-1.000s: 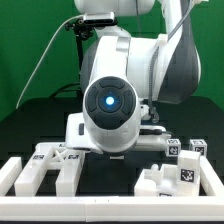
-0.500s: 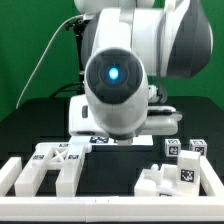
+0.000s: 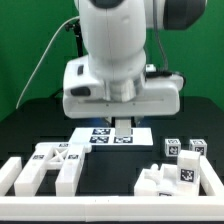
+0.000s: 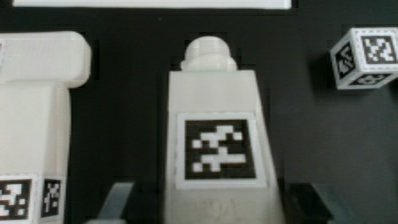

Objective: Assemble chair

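Fingers point(image 4: 121, 200) set narrow, one each side of a tagged white chair bar point(image 4: 217, 130), holding it up in front of the marker board point(image 3: 85, 136), mid surface point(image 3: 110, 172). Other chair parts point(image 3: 55, 163) lie nr the front, w/ tags showing.

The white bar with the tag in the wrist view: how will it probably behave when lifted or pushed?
The bar looks like rigid blocky plastic, so probably stiff and light. Its flat faces suggest it would slide, not roll. Its matte surface likely grips well.
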